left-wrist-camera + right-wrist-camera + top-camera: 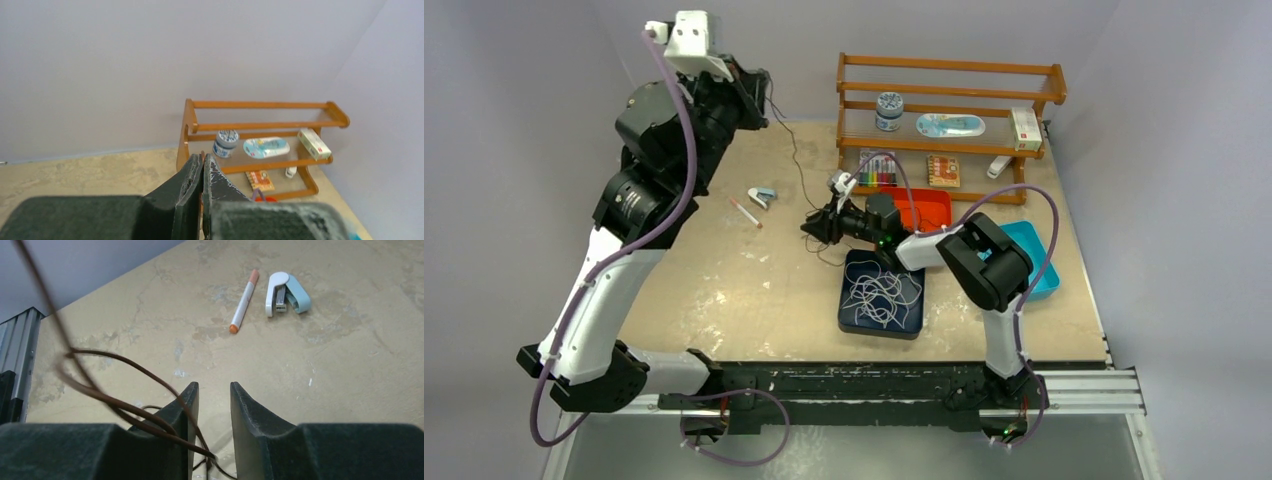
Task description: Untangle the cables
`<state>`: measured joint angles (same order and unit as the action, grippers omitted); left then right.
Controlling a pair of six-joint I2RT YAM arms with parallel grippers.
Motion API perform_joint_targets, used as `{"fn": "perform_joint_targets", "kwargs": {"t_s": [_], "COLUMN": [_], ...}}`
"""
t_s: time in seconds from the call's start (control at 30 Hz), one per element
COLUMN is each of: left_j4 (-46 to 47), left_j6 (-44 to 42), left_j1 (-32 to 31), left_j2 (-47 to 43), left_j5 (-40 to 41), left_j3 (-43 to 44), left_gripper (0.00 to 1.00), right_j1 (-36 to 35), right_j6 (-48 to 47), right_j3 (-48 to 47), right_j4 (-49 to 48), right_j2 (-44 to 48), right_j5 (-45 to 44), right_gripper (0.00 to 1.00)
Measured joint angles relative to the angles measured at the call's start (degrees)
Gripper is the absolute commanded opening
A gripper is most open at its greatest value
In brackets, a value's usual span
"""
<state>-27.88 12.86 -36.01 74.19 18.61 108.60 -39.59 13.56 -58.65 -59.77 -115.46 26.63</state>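
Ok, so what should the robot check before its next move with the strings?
1. Left gripper shut on the dark cable: ok, the top view shows the cable running up to it.
2. Dark cable in the gap between the right gripper fingers: ok.
3. Right gripper clamped on it: not ok, a gap shows.
4. White cables lying in the tray: ok.
5. Dark cable free of tangles: cannot tell, it loops beside the right gripper.
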Motion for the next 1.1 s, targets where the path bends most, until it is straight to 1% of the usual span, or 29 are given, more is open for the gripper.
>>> {"fn": "perform_joint_targets", "kwargs": {"t_s": [0.27,0.67,0.83,1.1], "left_j4": [4.4,14.9,19.4,25.3], "left_j6": [-0.5,-0.7,-2.2,-6.5], "left_j1": [0.0,0.0,0.0,0.0], "left_j2": [0.2,0.3,1.9,7.4], "left_j5": [5.7,8.6,8.6,7.8], "left_j3": [3.6,6.0,10.4,18.7], "left_gripper": [0.0,0.0,0.0,0.0], "right_j1": [0.0,-0.2,-0.5,-1.3], "right_j6": [0.5,0.6,0.4,-0.6], "right_j3": [-0.3,-0.3,-0.5,-1.1], "right_j4": [-0.8,-1.4,-1.4,0.2], "right_j2": [-3.0,-3.5,-3.8,-5.4], "right_j5": [0.5,1.4,1.4,1.4], "right_gripper": [0.32,0.32,0.32,0.33]}}
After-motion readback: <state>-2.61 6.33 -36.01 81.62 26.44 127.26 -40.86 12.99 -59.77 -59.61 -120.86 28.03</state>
